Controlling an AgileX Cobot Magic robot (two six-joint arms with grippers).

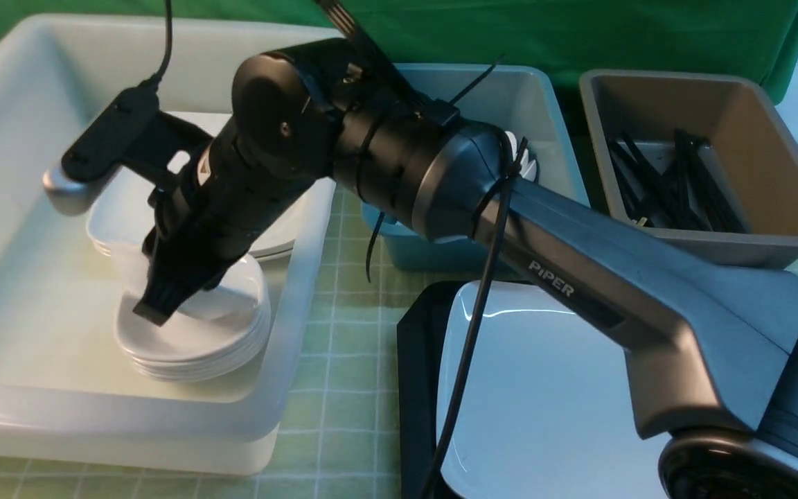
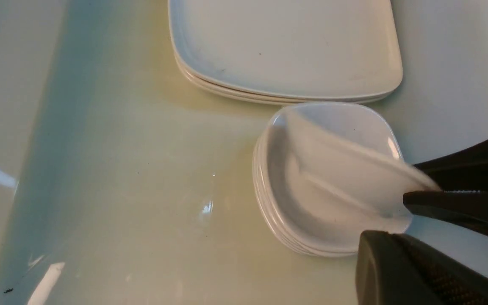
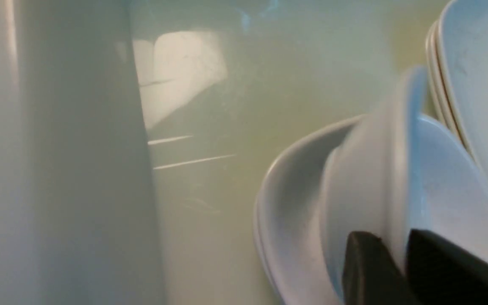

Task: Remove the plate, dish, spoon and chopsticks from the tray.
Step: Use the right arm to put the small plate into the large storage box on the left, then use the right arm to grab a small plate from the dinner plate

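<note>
White dish [image 3: 375,178] between right gripper [image 3: 396,245] jaws, over stack [image 1: 191,346]

our right arm [image 1: 579,291] stretches from the lower right across to the left. it bends at the wrist [image 1: 246,159] so that the right gripper [image 1: 160,305] points steeply down. its two fingers [image 3: 367,271] stand close together, one on each side of the rim of a dish [image 3: 367,169]; whether they pinch it we cannot tell. our left gripper [image 2: 379,262] is closed up, fingers together, out on the left and apart from the right gripper.
</note>
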